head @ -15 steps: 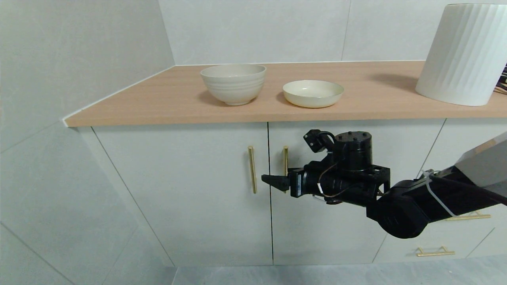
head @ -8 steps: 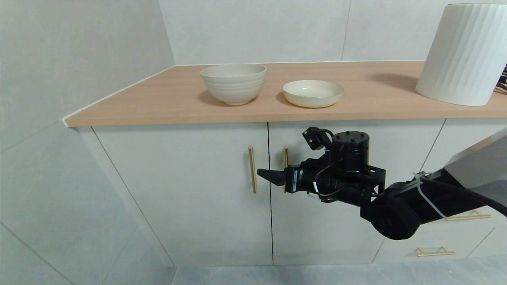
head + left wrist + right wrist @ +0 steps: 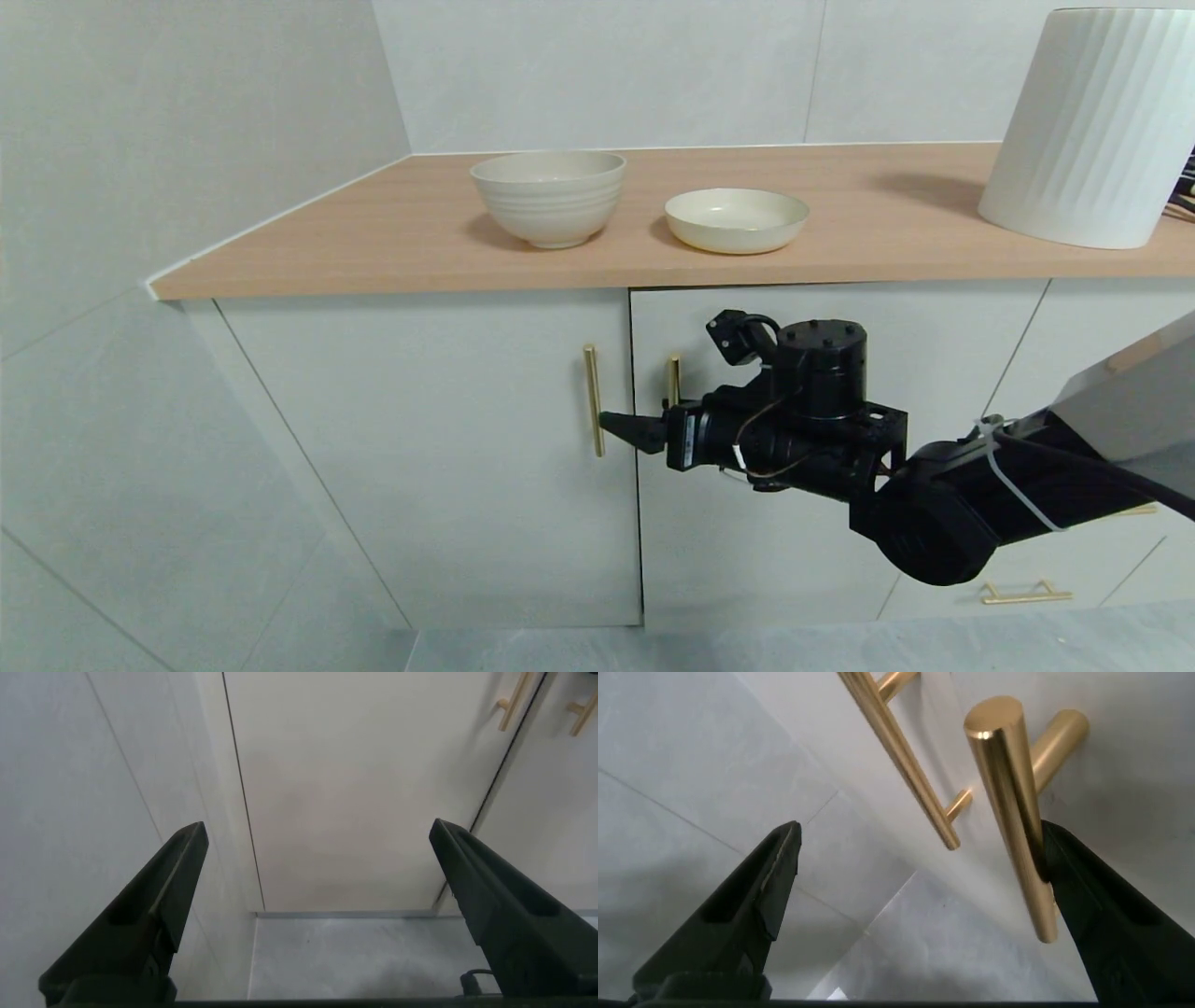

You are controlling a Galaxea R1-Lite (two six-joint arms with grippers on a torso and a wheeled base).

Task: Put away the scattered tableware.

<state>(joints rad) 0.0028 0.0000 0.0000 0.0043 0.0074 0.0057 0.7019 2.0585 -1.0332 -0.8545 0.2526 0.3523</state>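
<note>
A deep cream bowl (image 3: 547, 198) and a shallow cream dish (image 3: 737, 220) stand side by side on the wooden countertop (image 3: 373, 252). Below them, my right gripper (image 3: 624, 429) is level with the two gold door handles of the cabinet. It is open, and the right door's handle (image 3: 1013, 812) stands between its fingers, close to one finger (image 3: 1106, 924). The left door's handle (image 3: 901, 756) lies just beyond. My left gripper (image 3: 318, 831) hangs open and holds nothing, low down in front of the left cabinet door (image 3: 364, 793).
A tall white ribbed container (image 3: 1092, 131) stands at the counter's right end. Drawers with gold handles (image 3: 1025, 592) sit to the right of the doors. A tiled wall (image 3: 112, 280) closes the left side, and grey floor (image 3: 355, 961) lies below.
My right gripper has moved left, bringing its fingers around the right door's handle. That door's edge now looks slightly ajar.
</note>
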